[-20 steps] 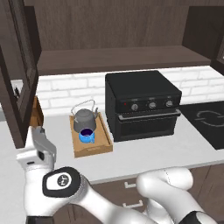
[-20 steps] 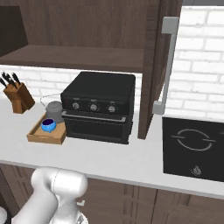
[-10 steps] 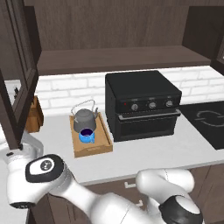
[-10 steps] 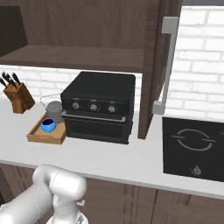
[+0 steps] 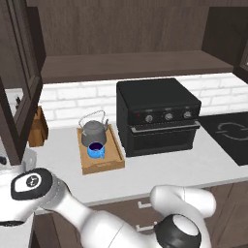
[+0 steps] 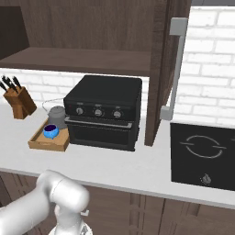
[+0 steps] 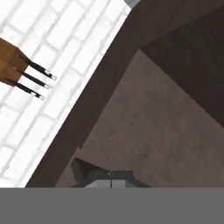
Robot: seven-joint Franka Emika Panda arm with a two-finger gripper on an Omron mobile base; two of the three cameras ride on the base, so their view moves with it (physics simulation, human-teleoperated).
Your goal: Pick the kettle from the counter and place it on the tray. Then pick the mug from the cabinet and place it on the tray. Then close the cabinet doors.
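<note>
The dark grey kettle [image 5: 93, 131] [image 6: 57, 113] and the small blue mug [image 5: 96, 150] [image 6: 50, 132] both stand in the wooden tray [image 5: 112, 156] [image 6: 40, 144] on the counter [image 5: 169, 167]. The cabinet [image 5: 131, 63] is open. Its left door [image 5: 19, 82] and right door [image 6: 160, 78] are both swung out. In the hand view my gripper [image 7: 111, 176] is shut with nothing in it, close to a dark brown cabinet panel [image 7: 144, 127]. Whether it touches the panel I cannot tell. My arm's wrist [image 5: 31, 186] is low at the left.
A black toaster oven [image 5: 157, 116] [image 6: 102, 110] sits right of the tray. A cooktop [image 5: 227, 135] [image 6: 204, 153] lies further right. A knife block [image 5: 38, 127] [image 6: 18, 102] [image 7: 11, 65] stands left of the tray against the white brick wall.
My arm has swung lower and further left in the left base view, taking the hand out past the left edge. Kettle, mug and tray have not moved.
</note>
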